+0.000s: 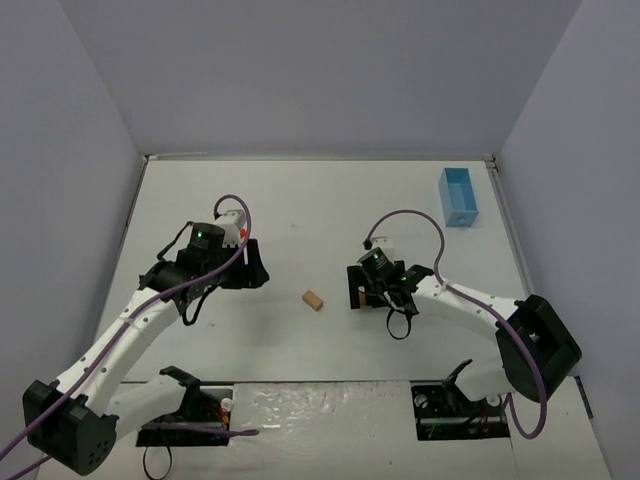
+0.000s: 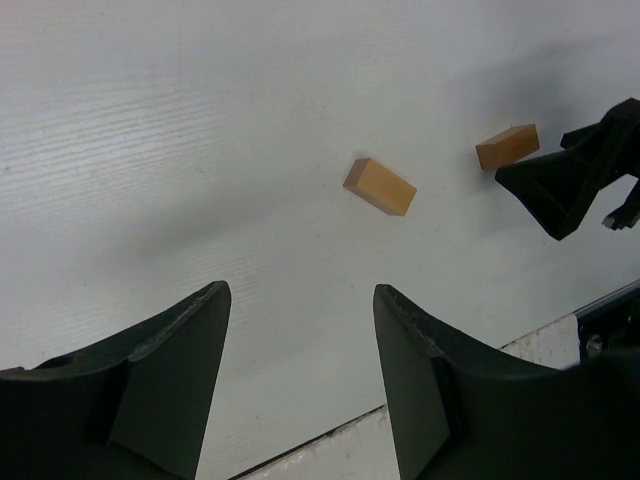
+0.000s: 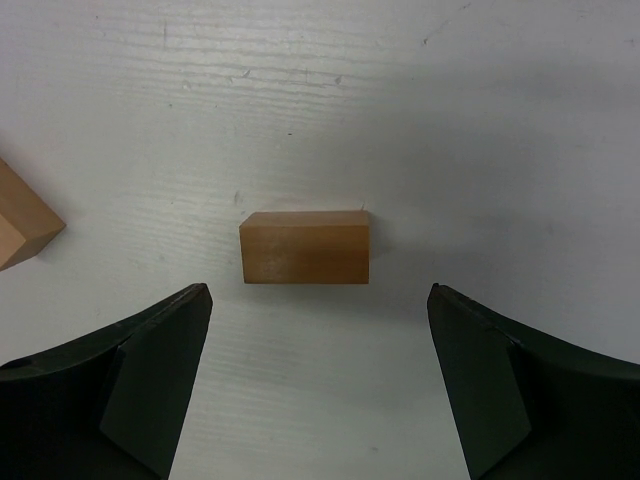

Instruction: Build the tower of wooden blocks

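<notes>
Right gripper (image 3: 318, 300) spread, tan block (image 3: 305, 247) just ahead; left gripper (image 2: 300, 295) spread, empty; blue box (image 1: 458, 196) well apart; second tan block (image 2: 380, 186) lies separate

The left arm (image 1: 130, 335) and right arm (image 1: 470, 300) share one build: smooth white shells joined by chunky black joint housings (image 1: 540, 345). A thin purple cable (image 1: 232, 200) loops above the left wrist, and a second purple cable (image 1: 410, 215) arcs above the right. The left black wrist block carries a small red spot (image 1: 201, 237). The left gripper (image 2: 300, 292) and right gripper (image 3: 318, 295) have matte black, wedge-shaped fingers (image 2: 170, 390) with flat inner faces.
</notes>
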You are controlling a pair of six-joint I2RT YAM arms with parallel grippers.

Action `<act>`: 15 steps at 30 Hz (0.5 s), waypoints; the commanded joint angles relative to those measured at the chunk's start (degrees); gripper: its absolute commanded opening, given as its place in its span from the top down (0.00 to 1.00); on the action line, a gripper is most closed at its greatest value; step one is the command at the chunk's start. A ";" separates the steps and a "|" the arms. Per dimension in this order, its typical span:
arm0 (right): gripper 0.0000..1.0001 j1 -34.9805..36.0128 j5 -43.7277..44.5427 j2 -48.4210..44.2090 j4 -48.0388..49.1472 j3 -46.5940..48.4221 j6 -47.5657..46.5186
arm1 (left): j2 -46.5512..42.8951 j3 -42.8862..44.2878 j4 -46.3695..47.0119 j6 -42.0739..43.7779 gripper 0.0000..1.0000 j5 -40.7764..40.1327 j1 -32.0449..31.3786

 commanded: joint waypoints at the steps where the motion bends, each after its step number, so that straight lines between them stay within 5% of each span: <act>1: 0.14 0.82 3.74 1.85 4.43 0.82 0.87 | -2.35 -1.32 1.04 -2.06 0.44 2.21 0.30; 15: 0.39 1.57 1.78 6.12 12.49 -1.54 -3.02 | -1.42 -0.91 0.86 -2.61 0.44 5.59 0.30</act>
